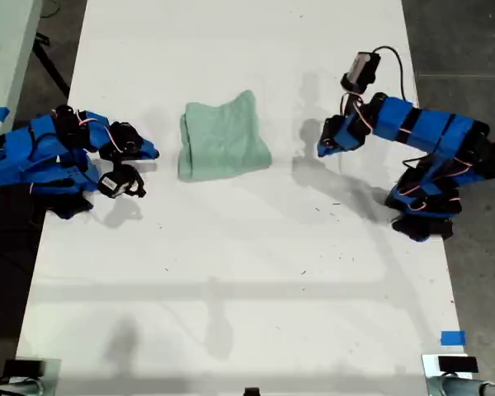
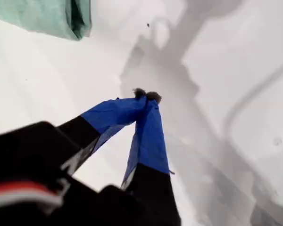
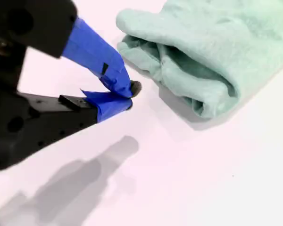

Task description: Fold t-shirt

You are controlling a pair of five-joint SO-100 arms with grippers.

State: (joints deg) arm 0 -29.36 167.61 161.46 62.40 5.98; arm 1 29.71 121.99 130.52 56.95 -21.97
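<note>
**T-shirt looked basically folded, just needed a tidy-up**

The t-shirt [image 1: 224, 139] sat as a compact bundle in the middle of the white worktop [image 1: 231, 272], between the two arms and touching neither. Our first gripper [image 2: 146, 95] was on the exterior view's right, a little apart from the bundle. Its fingers were pinched tip to tip on nothing. Our second gripper [image 3: 130, 94] was just beside the edge facing the exterior view's left, fingers also closed and empty.

The cloth was soft, plain pale mint, a bit fuzzy. The second wrist view showed thick rounded layers stacked at one corner, with a dark gap between them. The outline was lumpy rather than square.

We reckoned the folding was about done. If another fold or a squaring-up was wanted, we'd have opened the fingers first, come in low at that layered edge and pinched all the layers together. Grabbing only the top one would likely have peeled the bundle open.
</note>
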